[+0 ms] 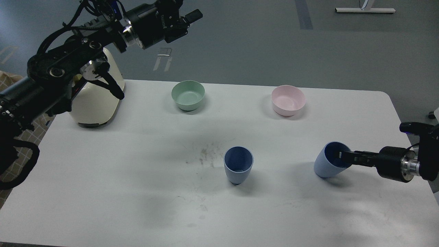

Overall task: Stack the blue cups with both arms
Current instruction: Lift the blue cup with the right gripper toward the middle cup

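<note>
One blue cup (238, 165) stands upright on the white table (137, 171), right of the middle. The other blue cup (328, 165) is at the right, tilted with its mouth toward my right arm and its base near the table. My right gripper (343, 156) comes in from the right edge. One finger reaches inside this cup's mouth at the rim, and the jaws look closed on the rim. My left gripper (191, 16) is raised high at the back left, above the floor beyond the table and far from both cups. Its fingers cannot be told apart.
A mint-green bowl (188, 95) and a pink bowl (288, 100) stand along the back of the table. A cream appliance (96, 99) stands at the back left under my left arm. Dark smudges (205, 154) mark the table left of the upright cup.
</note>
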Available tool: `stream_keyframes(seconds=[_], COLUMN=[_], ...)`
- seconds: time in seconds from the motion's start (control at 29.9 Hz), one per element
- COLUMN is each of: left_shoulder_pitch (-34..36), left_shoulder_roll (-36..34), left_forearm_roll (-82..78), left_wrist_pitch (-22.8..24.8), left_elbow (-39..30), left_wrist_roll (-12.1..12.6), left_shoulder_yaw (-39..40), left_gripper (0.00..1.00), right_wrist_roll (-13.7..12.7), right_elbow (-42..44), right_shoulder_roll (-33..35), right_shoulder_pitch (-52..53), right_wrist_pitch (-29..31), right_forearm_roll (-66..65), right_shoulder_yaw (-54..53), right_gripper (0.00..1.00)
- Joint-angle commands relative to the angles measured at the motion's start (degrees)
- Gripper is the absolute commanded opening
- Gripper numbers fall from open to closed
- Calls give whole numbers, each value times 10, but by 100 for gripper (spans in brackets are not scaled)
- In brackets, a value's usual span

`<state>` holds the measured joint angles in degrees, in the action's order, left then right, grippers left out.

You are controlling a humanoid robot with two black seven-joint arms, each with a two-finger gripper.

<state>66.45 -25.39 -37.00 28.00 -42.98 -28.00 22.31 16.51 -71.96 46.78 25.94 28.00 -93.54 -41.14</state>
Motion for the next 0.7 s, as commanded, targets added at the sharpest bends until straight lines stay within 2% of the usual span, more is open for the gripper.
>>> stream_keyframes(seconds=[0.0,0.17,0.37,0.47,0.67], left_shoulder_pitch=[0,0,0,0,1], left_shoulder_roll=[0,1,1,1,4], left_forearm_roll=[0,0,0,0,-1], left_wrist_pitch=[0,0,0,0,0], left_elbow=[-1,-1,-1,-1,2], left_wrist_roll=[0,0,0,0,0], left_shoulder_yaw=[1,1,1,1,1], left_gripper=[96,96,96,96,96], right_wrist_roll=[-2,-2,0,3,3], right_elbow=[-1,-5,-44,-64,-65], right_shoulder_roll=[0,6,34,52,37], right_shoulder_pitch=[6,11,23,80,179], right_wrist_pitch=[0,0,0,0,0], right_forearm_roll=[-1,2,1,1,-4], right_shoulder_yaw=[-2,-8,-81,-85,-73], right_gripper=[0,0,0,0,0])
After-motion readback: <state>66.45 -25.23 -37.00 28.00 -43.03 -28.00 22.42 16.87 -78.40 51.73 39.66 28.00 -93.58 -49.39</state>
